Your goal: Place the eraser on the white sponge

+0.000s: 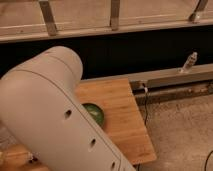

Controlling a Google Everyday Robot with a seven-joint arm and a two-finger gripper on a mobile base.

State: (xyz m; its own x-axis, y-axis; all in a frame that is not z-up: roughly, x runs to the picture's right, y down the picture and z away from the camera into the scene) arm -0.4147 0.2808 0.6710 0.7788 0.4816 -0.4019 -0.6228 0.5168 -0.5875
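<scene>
With the gripper out of sight past the bulky white plastic arm housing (55, 117), its grip untellable, locating the eraser on the light wooden tabletop (125, 107) should come first.

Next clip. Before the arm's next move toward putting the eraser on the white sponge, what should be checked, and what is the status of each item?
1. Eraser located: cannot tell; none shows in the camera view.
2. White sponge located: cannot tell; none shows either.
3. Gripper in sight: not ok; it is out of view, somewhere beyond the pale arm link filling the lower left.
4. Work surface visible: not ok; the arm link hides much of the wooden table.
5. Green round object clear of the arm: cannot tell; the arm link partly covers it.
6. Small bottle out of the way: ok; it stands upright on the ledge, off the table.
</scene>
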